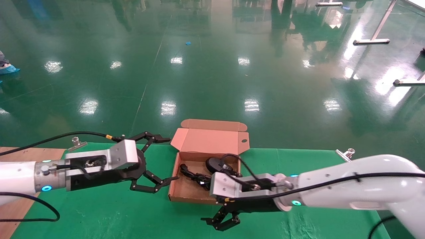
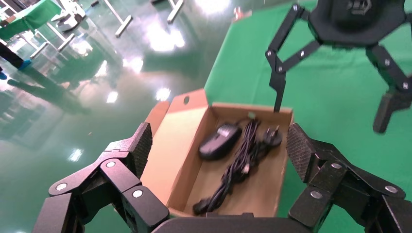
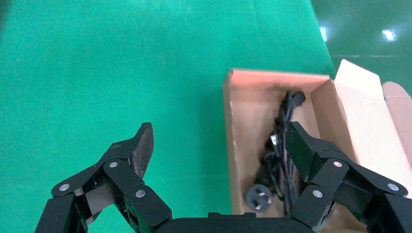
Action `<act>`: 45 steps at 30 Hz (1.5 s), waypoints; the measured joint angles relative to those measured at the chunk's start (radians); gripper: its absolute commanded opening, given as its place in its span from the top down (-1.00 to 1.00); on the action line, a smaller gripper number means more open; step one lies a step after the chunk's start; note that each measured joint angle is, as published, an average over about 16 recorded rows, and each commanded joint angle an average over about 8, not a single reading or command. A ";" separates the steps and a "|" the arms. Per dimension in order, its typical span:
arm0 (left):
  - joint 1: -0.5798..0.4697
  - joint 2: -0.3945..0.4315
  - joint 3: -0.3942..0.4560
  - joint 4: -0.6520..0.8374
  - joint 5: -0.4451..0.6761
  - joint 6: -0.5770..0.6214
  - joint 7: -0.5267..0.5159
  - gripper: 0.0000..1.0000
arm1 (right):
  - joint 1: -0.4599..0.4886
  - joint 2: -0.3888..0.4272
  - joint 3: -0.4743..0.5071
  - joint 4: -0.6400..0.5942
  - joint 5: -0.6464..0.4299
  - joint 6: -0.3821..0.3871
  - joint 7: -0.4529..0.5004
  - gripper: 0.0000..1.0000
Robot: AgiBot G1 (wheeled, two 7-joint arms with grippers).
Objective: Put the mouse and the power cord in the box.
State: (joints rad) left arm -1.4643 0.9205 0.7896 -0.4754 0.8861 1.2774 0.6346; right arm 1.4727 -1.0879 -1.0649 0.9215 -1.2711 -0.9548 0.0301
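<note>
The brown cardboard box (image 1: pixel 186 191) lies open on the green cloth, its lid standing up at the far side. Inside, the black mouse (image 1: pixel 215 165) rests near the lid. The bundled power cord (image 1: pixel 196 177) lies beside it, its round plug (image 3: pixel 259 196) at one end. My left gripper (image 1: pixel 166 160) hovers open just left of the box, and in its wrist view the box (image 2: pixel 163 155), mouse (image 2: pixel 219 141) and cord (image 2: pixel 241 164) lie beyond the left gripper (image 2: pixel 218 145). My right gripper (image 1: pixel 223 222) is open and empty, high over the cloth by the box's near edge.
Green cloth (image 1: pixel 99 212) covers the table, held by metal clips (image 1: pixel 77 143) at the far edge, beyond which the glossy floor drops away. Bare wood (image 1: pixel 20 156) shows at the left. The right arm (image 1: pixel 348 186) crosses the box's near right corner.
</note>
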 measured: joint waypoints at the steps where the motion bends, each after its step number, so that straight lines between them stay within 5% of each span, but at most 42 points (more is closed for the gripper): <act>1: 0.009 -0.007 -0.012 -0.019 -0.004 0.005 -0.019 -1.00 | -0.011 0.013 0.021 0.010 0.014 -0.014 0.004 -1.00; 32: 0.289 -0.230 -0.378 -0.600 -0.115 0.162 -0.610 -1.00 | -0.338 0.404 0.666 0.308 0.459 -0.459 0.134 -1.00; 45: 0.382 -0.303 -0.500 -0.792 -0.153 0.214 -0.802 -1.00 | -0.401 0.480 0.792 0.365 0.545 -0.545 0.157 -1.00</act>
State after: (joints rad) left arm -1.0824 0.6174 0.2899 -1.2676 0.7334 1.4917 -0.1673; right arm 1.0715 -0.6078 -0.2727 1.2863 -0.7256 -1.5001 0.1874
